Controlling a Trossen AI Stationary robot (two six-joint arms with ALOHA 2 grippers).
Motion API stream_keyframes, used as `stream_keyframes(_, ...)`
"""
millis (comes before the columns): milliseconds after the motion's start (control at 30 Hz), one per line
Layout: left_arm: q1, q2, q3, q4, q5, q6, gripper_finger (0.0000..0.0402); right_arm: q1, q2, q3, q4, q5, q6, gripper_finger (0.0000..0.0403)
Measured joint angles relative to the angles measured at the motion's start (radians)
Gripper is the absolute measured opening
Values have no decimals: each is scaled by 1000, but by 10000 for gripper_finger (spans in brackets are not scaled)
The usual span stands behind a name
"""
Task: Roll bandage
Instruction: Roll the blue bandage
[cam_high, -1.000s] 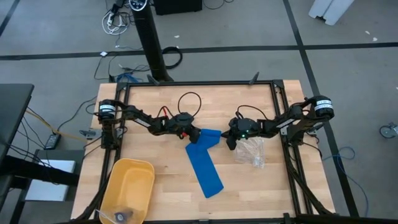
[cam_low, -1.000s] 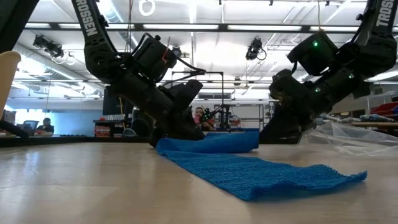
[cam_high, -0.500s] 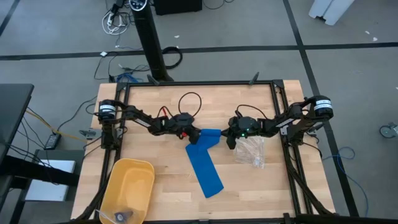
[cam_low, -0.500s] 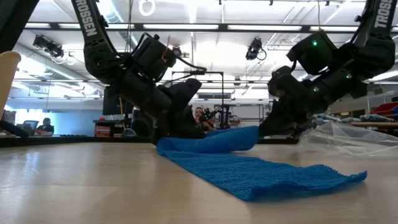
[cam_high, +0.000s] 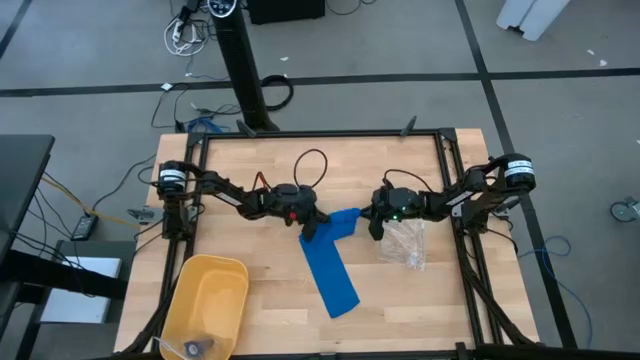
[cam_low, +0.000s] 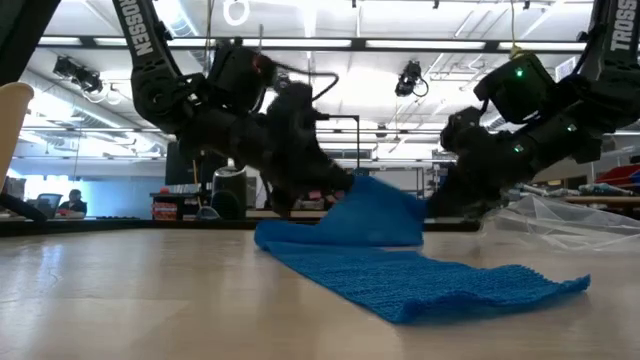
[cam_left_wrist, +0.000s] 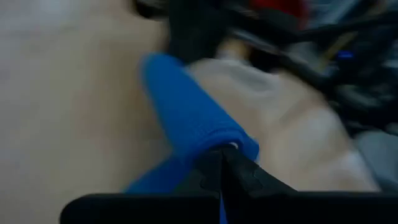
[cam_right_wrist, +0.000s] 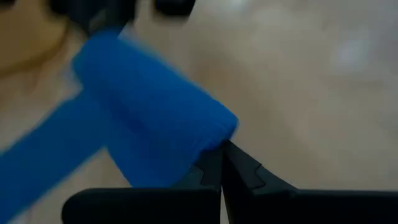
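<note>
Since the earlier frames, the bandage's (cam_high: 330, 262) far end has risen a little higher and folded toward the loose strip, and the left gripper (cam_high: 313, 227) has swung over with it. That strip lies flat mid-table, running toward the front edge; the far end is raised between both grippers.

Left gripper: closed on one corner of the raised end, fingers (cam_left_wrist: 219, 171) pinched together in the left wrist view. Right gripper (cam_high: 373, 214): likewise clamped on the opposite corner (cam_right_wrist: 214, 127). Judgement: holding both corners keeps the edge straight so the first turn of the roll starts even.

Only the low view shows the fold (cam_low: 380, 215) clear of the table; from above it reads as flat. A clear bag (cam_high: 405, 243) lies just beside the right gripper. A yellow bin (cam_high: 205, 300) sits well apart, at the front left corner.
</note>
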Motion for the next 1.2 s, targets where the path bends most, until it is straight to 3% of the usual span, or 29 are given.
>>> stream_keyframes(200, 0, -1, 2, 82, 60, 1, 3, -7, -41, -27, 102, -7, -22, 0)
stream_keyframes(500, -1, -6, -1, 72, 61, -22, 3, 13, -139, -38, 80, -37, -71, 0)
stream_keyframes(667, 0, -9, -1, 67, 22, -47, 3, 16, -199, -79, 90, -64, -71, 0)
stream_keyframes(900, 4, -12, 2, 75, -189, -99, 3, 34, -281, -114, 101, -108, -72, 0)
stream_keyframes(1200, 2, -10, 0, 101, -150, -105, 3, 65, -268, -91, 91, -112, -100, 0)
